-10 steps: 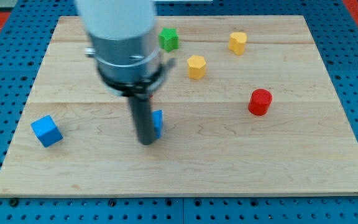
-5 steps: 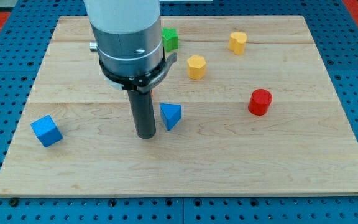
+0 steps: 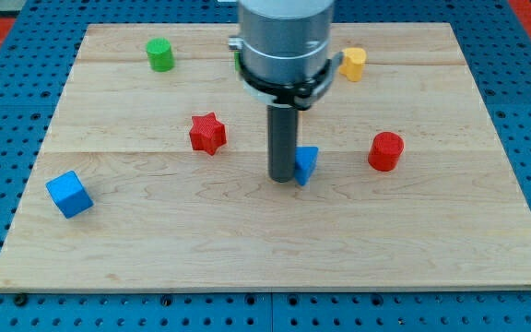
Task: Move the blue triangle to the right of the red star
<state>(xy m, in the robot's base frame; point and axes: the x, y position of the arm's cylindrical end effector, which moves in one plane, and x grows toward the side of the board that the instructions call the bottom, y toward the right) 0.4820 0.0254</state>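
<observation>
The blue triangle point(image 3: 307, 164) lies near the board's middle, to the right of the red star point(image 3: 207, 133) and a little lower. My tip point(image 3: 281, 177) stands on the board touching the triangle's left side, between it and the star. The arm's grey body hangs above the rod and hides part of the board's top middle.
A red cylinder point(image 3: 385, 151) sits just right of the triangle. A blue cube point(image 3: 69, 194) lies at the lower left. A green cylinder point(image 3: 160, 55) is at the top left. A yellow block point(image 3: 352, 63) shows at the top right of the wooden board point(image 3: 450, 231).
My tip has slid to the right, pushing the blue triangle rightward, away from the red star. The star and green cylinder are now uncovered; the green block and one yellow block are now hidden.
</observation>
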